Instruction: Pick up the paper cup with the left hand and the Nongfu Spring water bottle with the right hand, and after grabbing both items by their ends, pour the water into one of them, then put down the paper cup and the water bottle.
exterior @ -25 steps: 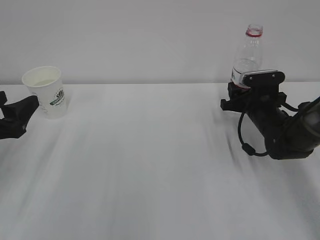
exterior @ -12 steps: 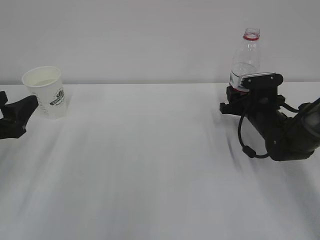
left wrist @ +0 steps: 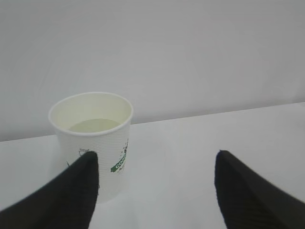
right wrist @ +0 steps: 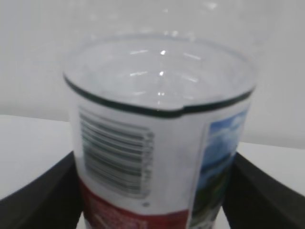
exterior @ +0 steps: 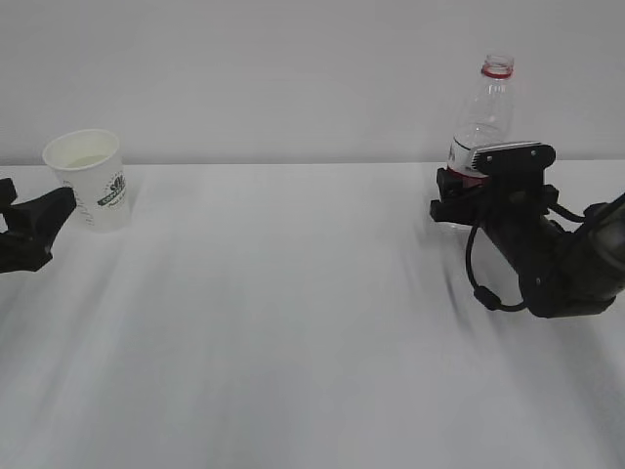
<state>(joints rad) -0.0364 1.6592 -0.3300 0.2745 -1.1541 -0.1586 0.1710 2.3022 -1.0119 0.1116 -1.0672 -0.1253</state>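
Late stage of a pouring task, judged from how things lie: paper cup (exterior: 89,178) standing upright on the white table (exterior: 293,322) at the left edge of the exterior view, with pale liquid, apparently the water (left wrist: 94,125), visible inside from the left wrist view. Left pincer (left wrist: 155,191) open, fingers spread, one finger just beside the cup's lower side, the other well apart to the right; nothing held. At the right of the exterior view, Nongfu Spring water bottle (exterior: 480,117) upright, uncapped, red neck ring at top, looking mostly empty. Right pincer (exterior: 469,195) low around the bottle's labelled base, fingers close on either side in the right wrist view; opening to release it. Pouring seemingly done, cup set down; left to do, at most, letting go of the bottle and drawing both arms clear
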